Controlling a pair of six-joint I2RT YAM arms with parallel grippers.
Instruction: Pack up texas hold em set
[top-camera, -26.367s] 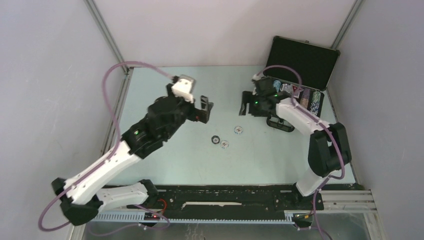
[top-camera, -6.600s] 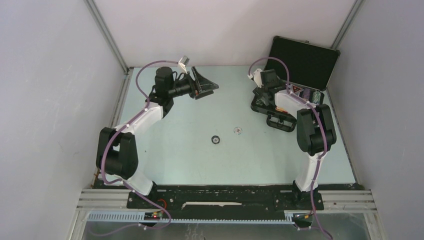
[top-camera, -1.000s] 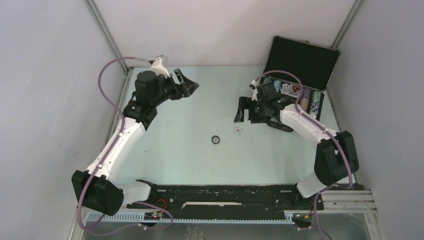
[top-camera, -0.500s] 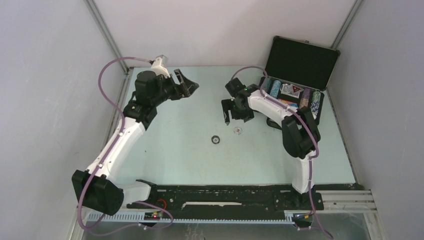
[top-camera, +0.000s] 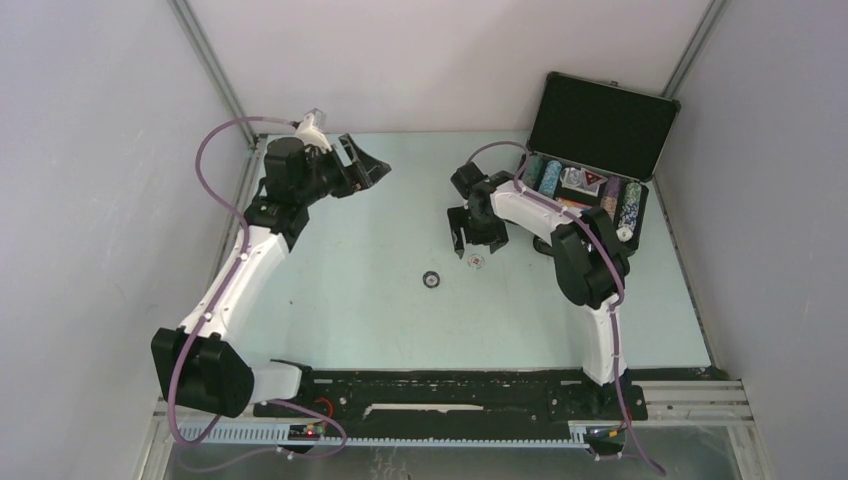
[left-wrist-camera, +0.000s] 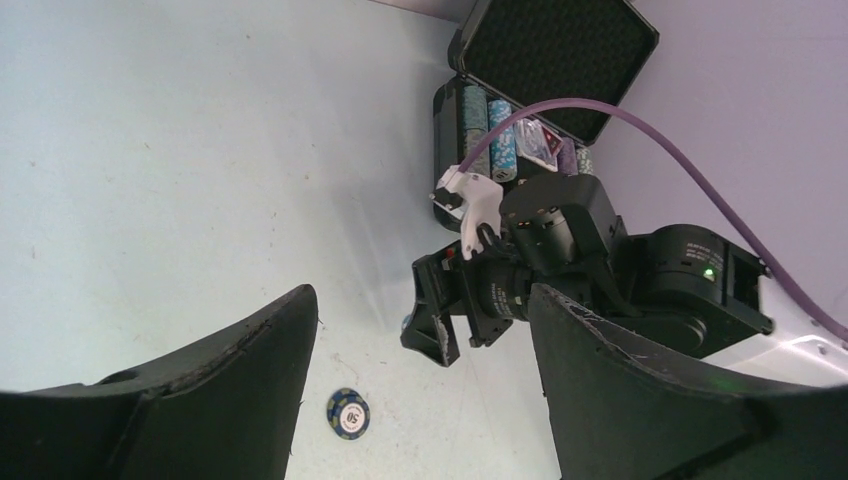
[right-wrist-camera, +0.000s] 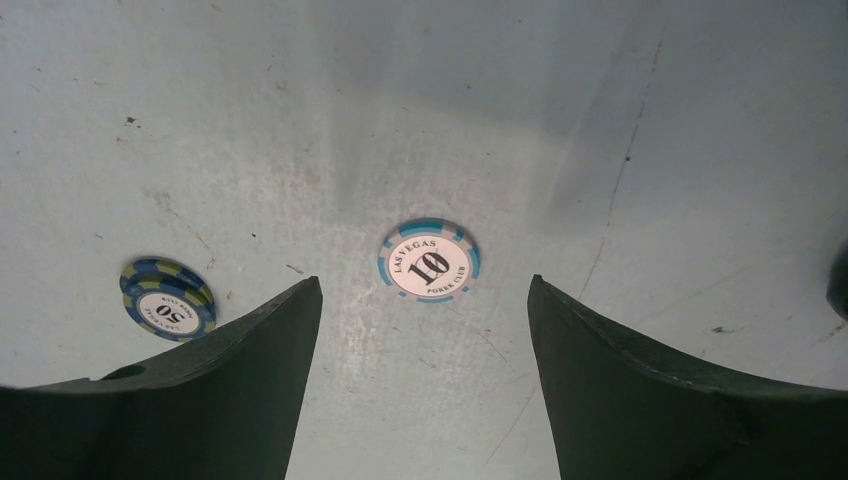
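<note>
Upper left of the top view: left tool (top-camera: 372, 172), spread wide, holding nothing, up off the counter (top-camera: 330, 270). Near the middle: dark 50 chip (top-camera: 431, 279) flat on the counter, then pale 10 chip (top-camera: 476, 262) near it on the right. Just over the 10 chip: right tool (top-camera: 466, 238), spread wide too, one finger on each side, seemingly not touching it. Upper right: black case (top-camera: 603, 125), lid up, rows of chips inside. Probably small, light, hard and slick, lying very flat. Best to pinch across the round edge, low against the counter, gently, or else likely to slip away.
</note>
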